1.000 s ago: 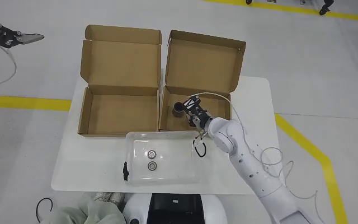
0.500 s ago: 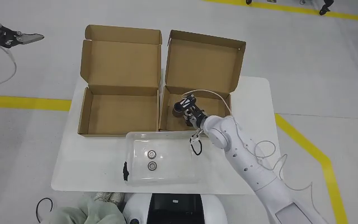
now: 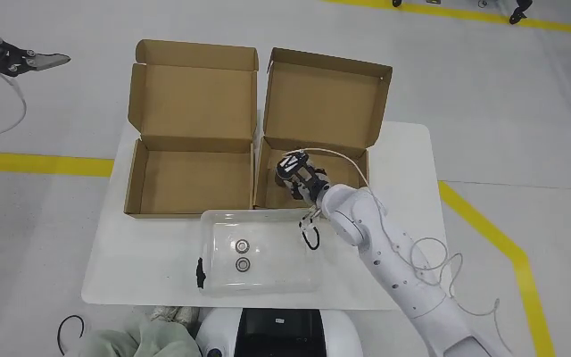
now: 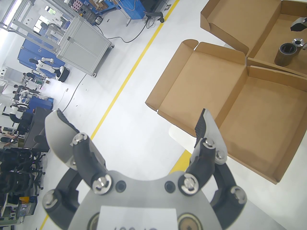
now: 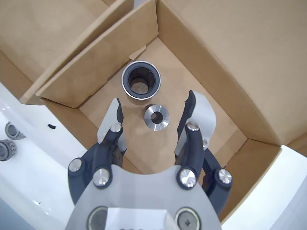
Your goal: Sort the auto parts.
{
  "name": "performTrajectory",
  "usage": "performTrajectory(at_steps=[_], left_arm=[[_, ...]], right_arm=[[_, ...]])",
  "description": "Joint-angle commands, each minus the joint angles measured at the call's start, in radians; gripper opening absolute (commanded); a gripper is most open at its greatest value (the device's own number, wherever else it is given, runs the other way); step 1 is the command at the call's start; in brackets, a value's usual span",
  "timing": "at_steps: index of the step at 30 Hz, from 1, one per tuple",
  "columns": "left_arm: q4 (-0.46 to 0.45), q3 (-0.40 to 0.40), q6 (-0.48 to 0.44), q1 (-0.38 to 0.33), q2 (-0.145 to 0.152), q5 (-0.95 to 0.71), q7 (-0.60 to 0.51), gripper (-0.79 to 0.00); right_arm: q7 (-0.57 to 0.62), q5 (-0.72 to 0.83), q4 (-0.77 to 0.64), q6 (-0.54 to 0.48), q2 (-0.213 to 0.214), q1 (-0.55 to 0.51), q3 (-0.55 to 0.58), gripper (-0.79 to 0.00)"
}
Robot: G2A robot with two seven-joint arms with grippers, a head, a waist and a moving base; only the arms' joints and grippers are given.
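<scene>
On the white flat table (image 3: 401,161), two open brown cardboard boxes are set side by side at the back: the left box (image 3: 189,183) and the right box (image 3: 321,103). A clear plastic tray (image 3: 277,268) is placed in front of them. Two small round metal bearings (image 3: 241,244) are laid in the tray, one behind the other. In the right box, a dark metal tube (image 5: 141,82) is stood by the left wall, with a small shiny metal ring (image 5: 156,117) just beside it. The right gripper (image 5: 153,99) is held over the ring. The left gripper (image 4: 130,118) is held out past the table's left side.
</scene>
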Motion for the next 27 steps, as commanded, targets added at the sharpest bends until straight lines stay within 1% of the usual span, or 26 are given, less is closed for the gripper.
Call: performTrajectory(at_steps=[1,6,9,12,16,24,27], left_arm=[[0.000,0.000,0.000,0.000,0.000,0.000,0.000,0.000],[0.000,0.000,0.000,0.000,0.000,0.000,0.000,0.000],[0.000,0.000,0.000,0.000,0.000,0.000,0.000,0.000],[0.000,0.000,0.000,0.000,0.000,0.000,0.000,0.000],[0.000,0.000,0.000,0.000,0.000,0.000,0.000,0.000],[0.000,0.000,0.000,0.000,0.000,0.000,0.000,0.000],[0.000,0.000,0.000,0.000,0.000,0.000,0.000,0.000]], right_arm=[[-0.007,-0.014,-0.061,-0.023,0.005,-0.024,0.002,-0.305],[-0.069,-0.021,-0.157,-0.122,0.013,-0.068,-0.009,-0.302],[-0.114,-0.010,-0.173,-0.190,0.016,-0.074,-0.014,-0.305],[-0.150,-0.003,-0.187,-0.231,0.018,-0.081,-0.019,-0.311],[-0.181,-0.001,-0.198,-0.267,0.019,-0.101,-0.038,-0.299],[-0.286,-0.015,-0.169,-0.328,0.024,-0.146,-0.066,-0.286],[-0.305,-0.022,-0.154,-0.343,0.025,-0.156,-0.084,-0.280]])
